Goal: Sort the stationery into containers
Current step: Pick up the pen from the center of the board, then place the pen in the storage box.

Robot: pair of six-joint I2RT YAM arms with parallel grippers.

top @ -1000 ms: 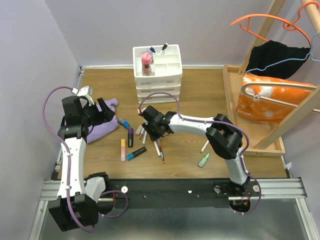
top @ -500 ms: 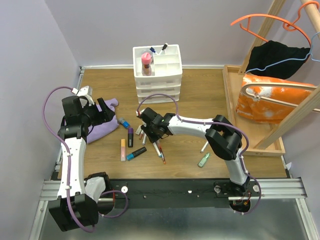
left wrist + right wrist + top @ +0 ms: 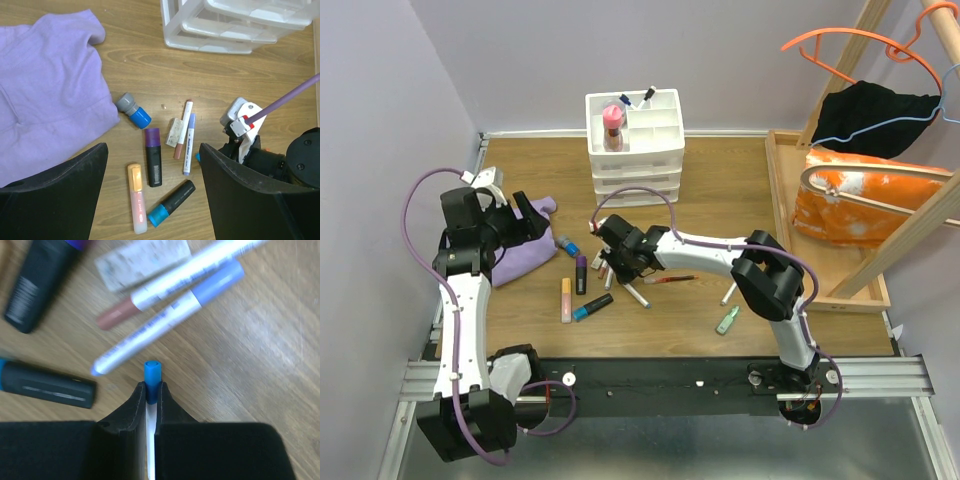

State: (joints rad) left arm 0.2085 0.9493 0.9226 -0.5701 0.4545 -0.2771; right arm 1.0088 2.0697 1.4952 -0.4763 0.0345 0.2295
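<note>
My right gripper is low over the pen pile on the table and shut on a white pen with a blue cap, whose cap sticks out past the fingertips. Around it lie two white pens, a black purple-capped highlighter, an orange highlighter and a black blue-capped marker. My left gripper is open and empty, hovering above these, next to the purple cloth. The white drawer organiser stands at the back with a few pens in its top compartments.
A grey-and-blue stubby marker lies by the cloth. A red pen, a white pen and a green marker lie right of the pile. A wooden tray-frame with an orange bag and hangers stands at right.
My right gripper has shifted slightly left over the pile. The red pen has swung from pointing toward the front edge to lying crosswise further right. My left gripper has risen a little.
</note>
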